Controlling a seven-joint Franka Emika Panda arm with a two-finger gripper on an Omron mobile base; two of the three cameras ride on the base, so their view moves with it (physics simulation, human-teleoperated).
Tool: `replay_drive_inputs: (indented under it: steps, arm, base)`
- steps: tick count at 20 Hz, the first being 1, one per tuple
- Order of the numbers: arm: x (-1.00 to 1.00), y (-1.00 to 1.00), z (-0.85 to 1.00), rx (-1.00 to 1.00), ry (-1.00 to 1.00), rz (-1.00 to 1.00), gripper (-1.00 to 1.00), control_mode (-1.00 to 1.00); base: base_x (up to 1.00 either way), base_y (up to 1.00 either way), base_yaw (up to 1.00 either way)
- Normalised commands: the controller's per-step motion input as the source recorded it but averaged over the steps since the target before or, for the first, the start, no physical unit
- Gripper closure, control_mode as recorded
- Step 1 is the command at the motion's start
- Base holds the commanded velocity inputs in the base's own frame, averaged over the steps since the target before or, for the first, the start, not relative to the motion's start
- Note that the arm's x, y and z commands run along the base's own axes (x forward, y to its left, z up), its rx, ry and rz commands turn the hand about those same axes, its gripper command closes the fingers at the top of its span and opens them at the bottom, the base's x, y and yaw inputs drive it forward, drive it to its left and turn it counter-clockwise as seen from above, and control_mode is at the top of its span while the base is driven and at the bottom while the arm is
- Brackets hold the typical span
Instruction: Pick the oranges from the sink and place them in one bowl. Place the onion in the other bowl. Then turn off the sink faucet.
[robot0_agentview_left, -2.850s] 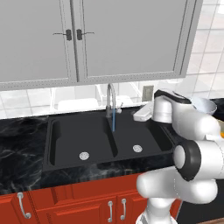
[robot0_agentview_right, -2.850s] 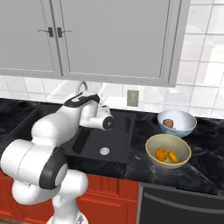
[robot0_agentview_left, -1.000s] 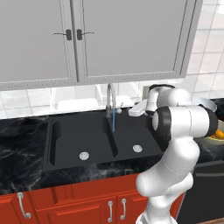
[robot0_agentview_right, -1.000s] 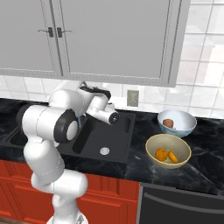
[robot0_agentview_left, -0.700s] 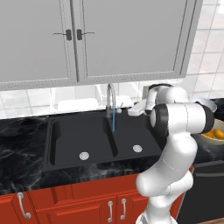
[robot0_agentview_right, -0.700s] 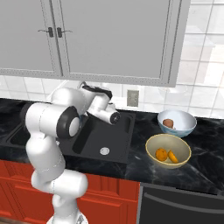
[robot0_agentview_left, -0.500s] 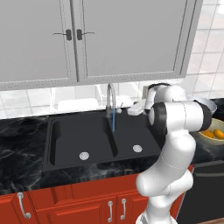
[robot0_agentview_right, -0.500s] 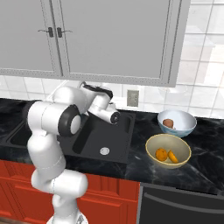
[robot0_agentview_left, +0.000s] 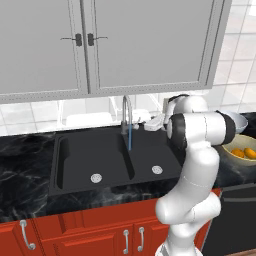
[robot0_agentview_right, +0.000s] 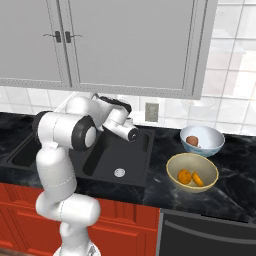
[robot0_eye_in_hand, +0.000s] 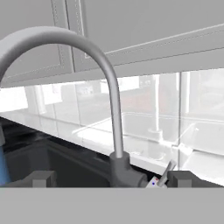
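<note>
Faucet (robot0_eye_in_hand: 111, 109): water is being run in a blue stream (robot0_agentview_left: 130, 139) into the sink (robot0_agentview_left: 75, 160).
Lever (robot0_eye_in_hand: 165, 172): is being framed between the fingertips.
Gripper (robot0_agentview_left: 150, 123): jaws are being held wide apart, nothing grasped.
Oranges (robot0_agentview_right: 190, 178): are being held by the yellow bowl (robot0_agentview_right: 209, 172).
Onion (robot0_agentview_right: 192, 141): is being held by the pale bowl (robot0_agentview_right: 210, 146).

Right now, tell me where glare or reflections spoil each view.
Hand view: the glossy backsplash mirrors pale shapes behind the sink faucet, muddying its small lever. Left base view: the same tiles carry white reflections; the blue water stream stays plain. Right base view: soft even light, no hard shadows, the oranges crisp.
</note>
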Motion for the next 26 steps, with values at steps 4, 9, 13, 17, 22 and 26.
replay_drive_inputs:
  steps: [4,9,13,17,22,26]
  arm:
    - [0.16,0.0,-0.24,0.05,0.0,0.0,-1.0,-1.0]
    - [0.19,0.0,-0.14,0.05,0.02,0.0,-1.0,-1.0]
    - [0.23,0.0,-0.04,0.04,0.01,0.0,-1.0,-1.0]
    - [0.24,0.0,0.0,0.04,0.01,0.0,-1.0,-1.0]
    - [0.23,0.0,-0.01,0.04,0.0,0.0,-1.0,-1.0]
    - [0.21,0.0,-0.1,0.0,0.0,0.0,-1.0,-1.0]
  base:
    - [0.0,0.0,0.0]
    - [0.0,0.0,0.0]
    - [0.0,0.0,0.0]
    - [0.0,0.0,0.0]
    - [0.0,0.0,0.0]
    - [0.0,0.0,0.0]
